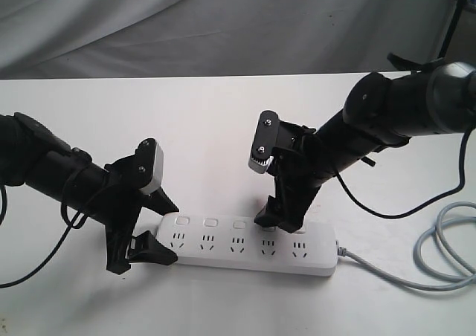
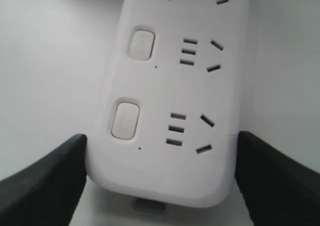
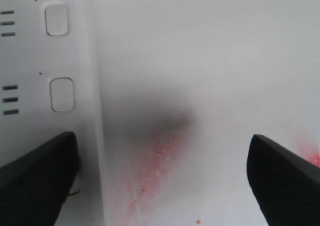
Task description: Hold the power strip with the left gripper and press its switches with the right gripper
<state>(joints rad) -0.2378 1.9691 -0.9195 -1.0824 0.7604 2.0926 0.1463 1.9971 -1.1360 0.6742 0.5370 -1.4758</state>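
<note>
The white power strip (image 1: 245, 248) lies flat near the table's front edge, and its grey cord (image 1: 446, 256) loops away to the right. My left gripper (image 1: 158, 230) is shut across the strip's left end. In the left wrist view its black fingers (image 2: 45, 181) press both long sides of the power strip (image 2: 175, 86). Three switches (image 1: 210, 222) show in the exterior view, the rest are hidden under the right claw. My right gripper (image 1: 281, 221) stands open. One of its fingers (image 3: 37, 178) rests over the strip past two switches (image 3: 62, 94); the other hangs above bare table.
The white table (image 1: 223, 128) runs back to a grey cloth backdrop (image 1: 223, 24). A reddish stain (image 3: 160, 156) marks the table beside the strip, between the right gripper's fingers. A dark stand (image 1: 450, 24) rises at the far right.
</note>
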